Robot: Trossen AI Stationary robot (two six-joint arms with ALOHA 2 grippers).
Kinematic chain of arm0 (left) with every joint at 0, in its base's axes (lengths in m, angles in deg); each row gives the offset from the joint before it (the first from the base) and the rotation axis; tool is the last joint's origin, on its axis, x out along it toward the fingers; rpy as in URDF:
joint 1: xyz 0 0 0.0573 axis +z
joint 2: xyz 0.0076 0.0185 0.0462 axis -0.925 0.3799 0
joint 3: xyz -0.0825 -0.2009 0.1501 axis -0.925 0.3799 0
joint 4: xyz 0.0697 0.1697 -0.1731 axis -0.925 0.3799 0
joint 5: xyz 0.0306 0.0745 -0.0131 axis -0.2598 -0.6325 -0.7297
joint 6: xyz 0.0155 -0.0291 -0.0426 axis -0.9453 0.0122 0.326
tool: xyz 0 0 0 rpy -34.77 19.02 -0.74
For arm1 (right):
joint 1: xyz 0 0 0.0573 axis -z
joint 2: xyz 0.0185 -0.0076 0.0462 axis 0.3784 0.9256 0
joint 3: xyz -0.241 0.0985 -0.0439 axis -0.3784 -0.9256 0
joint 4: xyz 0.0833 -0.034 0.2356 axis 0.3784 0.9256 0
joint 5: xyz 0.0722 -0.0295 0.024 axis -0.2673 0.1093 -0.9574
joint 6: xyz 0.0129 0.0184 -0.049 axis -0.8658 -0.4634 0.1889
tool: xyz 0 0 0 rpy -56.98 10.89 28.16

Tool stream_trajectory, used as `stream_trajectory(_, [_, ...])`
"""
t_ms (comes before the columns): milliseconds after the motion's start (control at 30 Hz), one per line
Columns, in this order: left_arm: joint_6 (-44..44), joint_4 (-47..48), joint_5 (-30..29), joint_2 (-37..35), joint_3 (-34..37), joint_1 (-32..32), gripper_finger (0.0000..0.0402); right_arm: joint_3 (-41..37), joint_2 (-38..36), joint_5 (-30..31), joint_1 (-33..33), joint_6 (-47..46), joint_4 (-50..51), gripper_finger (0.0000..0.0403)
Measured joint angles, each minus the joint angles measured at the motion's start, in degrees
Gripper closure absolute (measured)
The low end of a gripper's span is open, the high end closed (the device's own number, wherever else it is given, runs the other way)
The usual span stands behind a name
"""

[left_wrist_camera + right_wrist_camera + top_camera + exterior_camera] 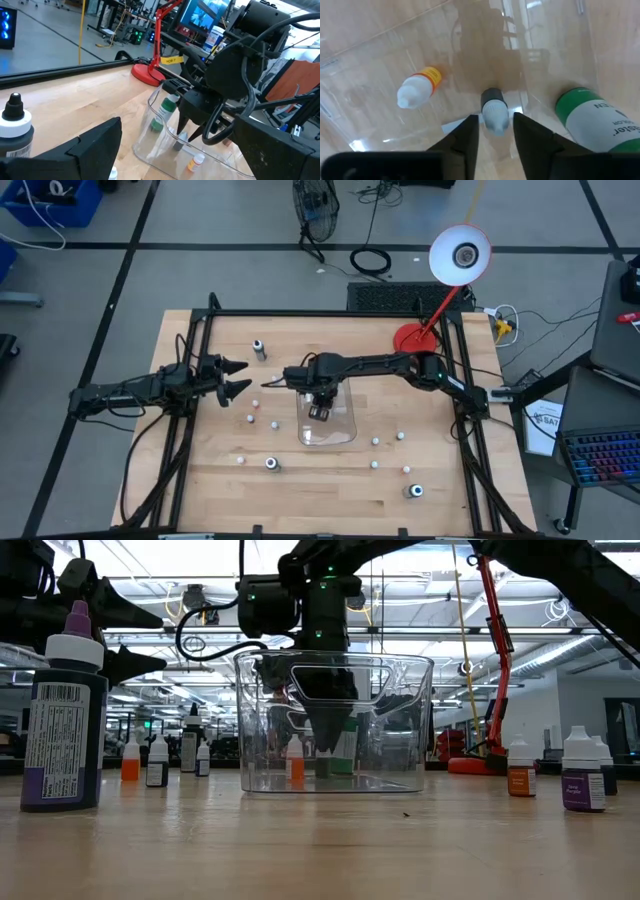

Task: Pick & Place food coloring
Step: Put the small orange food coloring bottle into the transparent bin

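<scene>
Right wrist view settles the geometry: the right gripper (494,131) points straight down into the clear tray (560,30), and a small dark-bodied bottle with a pale cap (494,111) stands directly between its fingers, which are spread apart with a gap on either side, so nothing is clamped. The bottle's long axis runs upright, in line with the gripper's approach, so it looks either just set down or ready to be pinched. An orange-banded bottle (417,90) stands upright to one flank, and a larger green bottle (592,120) sits close on the other, near enough to be nudged by a finger. In the high view the right gripper (320,408) hangs over the tray (345,432) at the centre of the counter (460,500), while the left gripper (236,377), its fingers also parted and empty, waits to the left, well clear. More small bottles lie scattered on the counter, such as one (271,463) on the near side and another (414,491) at near right.
</scene>
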Motion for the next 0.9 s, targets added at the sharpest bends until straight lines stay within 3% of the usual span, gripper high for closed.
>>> stream_trajectory(267, [0.00,0.00,0.00,0.00,0.00,-0.01,0.0023,-0.11,-0.68,-0.69,0.00,-2.98,-0.39,0.0271])
stream_trajectory(533, [0.00,0.04,-0.02,0.00,0.00,0.00,0.0023,-0.06,-7.08,-0.89,-0.57,-9.51,3.13,0.0278])
stream_trajectory(900, [0.00,0.01,0.00,0.00,0.00,0.01,0.0023,-3.75,-15.47,-0.20,-7.99,-19.47,10.80,0.0282])
